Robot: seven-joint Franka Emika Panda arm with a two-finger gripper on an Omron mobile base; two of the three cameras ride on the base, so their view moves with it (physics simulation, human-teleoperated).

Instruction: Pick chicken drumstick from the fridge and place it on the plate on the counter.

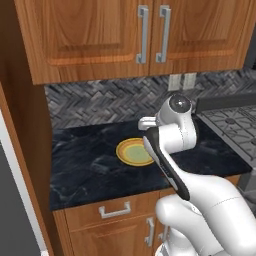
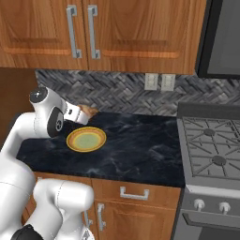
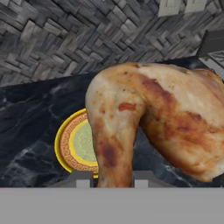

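My gripper (image 3: 113, 180) is shut on the chicken drumstick (image 3: 153, 113), a golden-brown roasted piece that bulges up between the two dark fingertips (image 3: 83, 179). Seen from the right base, the drumstick (image 2: 88, 111) juts from the hand just above the far edge of the plate (image 2: 86, 139). The plate (image 1: 134, 151) is round with a yellow-orange rim and a pale green centre, and it lies bare on the black marbled counter (image 1: 85, 170). In the hand view, the plate (image 3: 72, 148) sits below and behind the meat, partly covered by it. A pale strip at the far left looks like the fridge's edge (image 1: 15, 165).
A grey gas stove (image 2: 211, 145) adjoins the counter on the right. Wooden wall cabinets (image 1: 130, 35) hang overhead above a herringbone backsplash with two outlets (image 2: 159, 82). Drawers with silver handles (image 2: 134, 193) run below the counter.
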